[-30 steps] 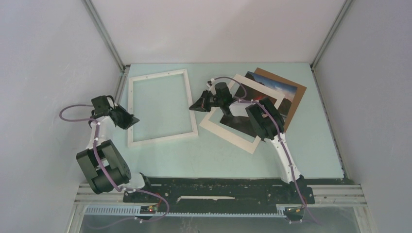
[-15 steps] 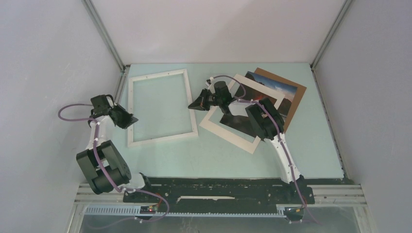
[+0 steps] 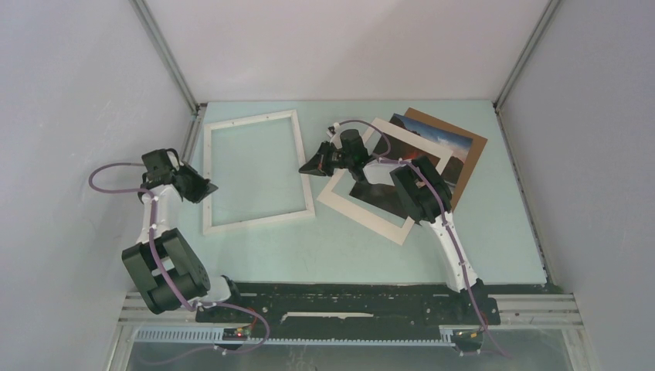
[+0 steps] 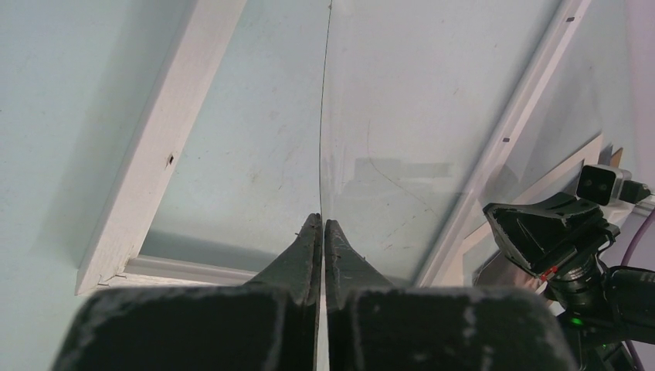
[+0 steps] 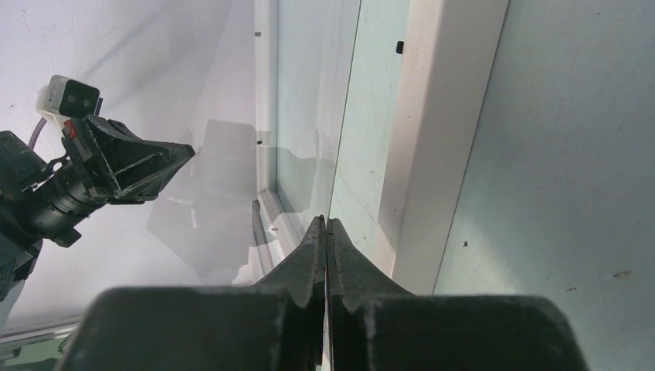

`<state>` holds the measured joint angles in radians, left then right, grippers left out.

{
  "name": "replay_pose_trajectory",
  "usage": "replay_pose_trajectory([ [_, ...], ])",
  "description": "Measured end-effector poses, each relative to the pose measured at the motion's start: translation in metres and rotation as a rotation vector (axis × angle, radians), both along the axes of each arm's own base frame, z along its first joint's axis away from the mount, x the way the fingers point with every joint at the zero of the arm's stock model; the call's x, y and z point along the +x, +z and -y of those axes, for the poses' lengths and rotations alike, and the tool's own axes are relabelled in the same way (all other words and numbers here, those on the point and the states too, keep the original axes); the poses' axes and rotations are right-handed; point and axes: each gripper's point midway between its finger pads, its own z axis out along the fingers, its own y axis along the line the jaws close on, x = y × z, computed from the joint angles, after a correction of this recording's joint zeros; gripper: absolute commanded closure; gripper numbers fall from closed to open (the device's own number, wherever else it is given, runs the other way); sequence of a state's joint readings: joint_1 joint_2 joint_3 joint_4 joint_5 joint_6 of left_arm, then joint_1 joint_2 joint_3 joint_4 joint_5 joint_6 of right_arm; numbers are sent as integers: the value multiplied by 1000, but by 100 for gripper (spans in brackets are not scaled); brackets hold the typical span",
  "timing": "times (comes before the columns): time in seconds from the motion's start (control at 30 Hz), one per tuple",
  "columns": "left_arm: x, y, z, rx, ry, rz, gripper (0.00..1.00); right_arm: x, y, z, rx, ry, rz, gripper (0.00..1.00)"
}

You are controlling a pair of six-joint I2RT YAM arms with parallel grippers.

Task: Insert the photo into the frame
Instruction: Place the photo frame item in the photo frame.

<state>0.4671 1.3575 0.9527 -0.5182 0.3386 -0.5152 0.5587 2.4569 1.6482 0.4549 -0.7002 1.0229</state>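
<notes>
Over on the right half of the bench, flat beneath the right arm [image 3: 417,192]: the photo [image 3: 377,198], a dark print partly under a loose white mat set askew. Lying partly across a brown backing board [image 3: 471,153], gripped by nothing. Well apart from the frame [image 3: 259,218], flat on the left half of the bench, opening bare of any print.

At the frame itself, a different job in hand: a clear pane [image 4: 402,116], thin and barely visible from above, gripped edge-on from two sides. Left jaws clenched on one edge, just beside the frame's left rail. Right jaws clenched on the opposite edge, just beside the right rail. Slightly bowed along the edge seen from the left wrist. Hard to say whether hanging clear of the frame or touching it.

Judged as the glazing step, ahead of the photo's own turn. Cannot tell going in from coming out.

Next move calls for both arms travelling together and level, with no inward squeeze to bow the pane further. Needs squaring to the rim before any release. Only then free jaws for the photo, best taken by its own edge and carried across to the frame
</notes>
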Motion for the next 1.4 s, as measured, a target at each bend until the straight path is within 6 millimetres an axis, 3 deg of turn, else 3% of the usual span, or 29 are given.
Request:
replay_pose_trajectory([
  [0.87, 0, 9, 4, 4, -5, 27, 100, -4, -3, 2, 13, -7, 7, 100],
  [1.17, -12, -2, 8, 5, -8, -1, 100, -9, -9, 6, 7, -6, -5, 100],
  [1.4, -14, 3, 7, 25, 0, 12, 100, -11, -7, 4, 13, 4, 0, 100],
])
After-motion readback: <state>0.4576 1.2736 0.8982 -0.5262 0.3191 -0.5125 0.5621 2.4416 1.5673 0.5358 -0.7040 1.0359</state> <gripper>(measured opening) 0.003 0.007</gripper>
